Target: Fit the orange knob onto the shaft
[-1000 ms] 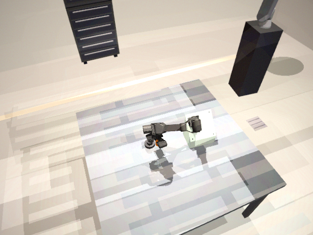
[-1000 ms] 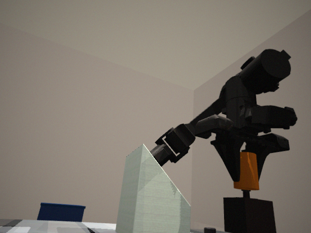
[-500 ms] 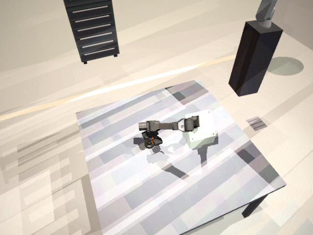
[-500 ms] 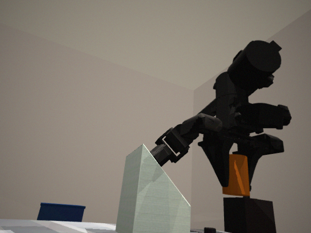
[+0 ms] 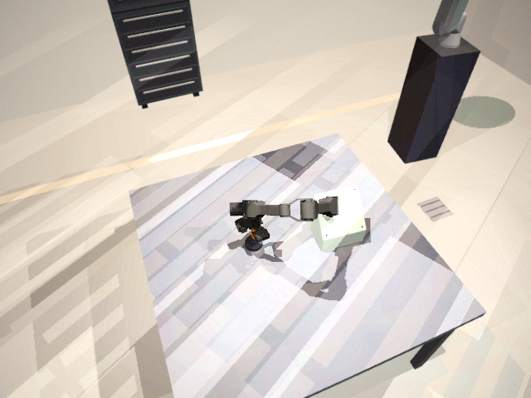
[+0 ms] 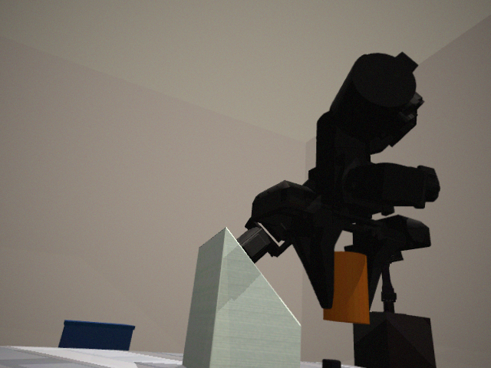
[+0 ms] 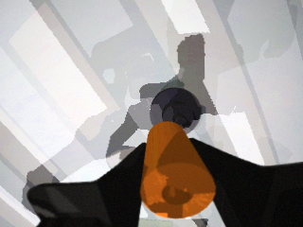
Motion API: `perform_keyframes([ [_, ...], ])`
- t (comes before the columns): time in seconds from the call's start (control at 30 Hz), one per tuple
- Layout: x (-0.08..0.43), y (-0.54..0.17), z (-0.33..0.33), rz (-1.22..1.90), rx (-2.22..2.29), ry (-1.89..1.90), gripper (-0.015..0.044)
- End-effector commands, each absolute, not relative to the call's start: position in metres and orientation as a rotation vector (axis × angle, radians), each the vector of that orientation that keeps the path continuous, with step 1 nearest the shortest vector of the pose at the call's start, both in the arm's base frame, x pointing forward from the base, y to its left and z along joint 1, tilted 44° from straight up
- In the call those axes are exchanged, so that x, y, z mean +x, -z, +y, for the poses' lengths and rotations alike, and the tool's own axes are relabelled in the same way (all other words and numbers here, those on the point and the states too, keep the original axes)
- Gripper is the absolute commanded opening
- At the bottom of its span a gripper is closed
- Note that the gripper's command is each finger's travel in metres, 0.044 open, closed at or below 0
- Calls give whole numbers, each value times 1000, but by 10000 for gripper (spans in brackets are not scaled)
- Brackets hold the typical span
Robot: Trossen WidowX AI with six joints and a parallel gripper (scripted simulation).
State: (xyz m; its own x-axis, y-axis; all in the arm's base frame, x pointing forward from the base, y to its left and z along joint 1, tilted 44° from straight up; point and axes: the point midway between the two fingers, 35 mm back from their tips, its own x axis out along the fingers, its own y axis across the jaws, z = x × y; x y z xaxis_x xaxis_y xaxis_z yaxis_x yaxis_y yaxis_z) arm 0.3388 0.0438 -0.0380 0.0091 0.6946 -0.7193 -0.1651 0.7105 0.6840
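Btwn part-open gripper (image 5: 253,233) (image 6: 350,307) (image 7: 167,144) fingers, orange knob (image 6: 348,287) (image 7: 177,165) gripped; pedestal (image 5: 253,245) (image 7: 166,101) visible top/wrist, unclear ext.

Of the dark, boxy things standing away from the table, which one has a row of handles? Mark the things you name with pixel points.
The drawer cabinet (image 5: 165,70) at upper left; the other, a plain tall block (image 5: 424,94), shows no handles.

Orange cylindrical knob (image 6: 348,287) (image 7: 176,161), w/ darker orange patches in wrist view; black gripper (image 5: 254,231) (image 6: 348,307) (image 7: 167,144); pale green sloped block (image 5: 340,229) (image 6: 245,304); tabletop (image 5: 274,317) striped lilac, white & grey; navy bin (image 6: 96,336), approx. rectangular!
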Motion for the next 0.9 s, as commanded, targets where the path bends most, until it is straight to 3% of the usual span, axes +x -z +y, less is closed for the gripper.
perform_keyframes([
  [0.0, 344, 49, 36, 1404, 468, -708, 0],
  [0.87, 348, 72, 48, 1400, 463, -714, 0],
])
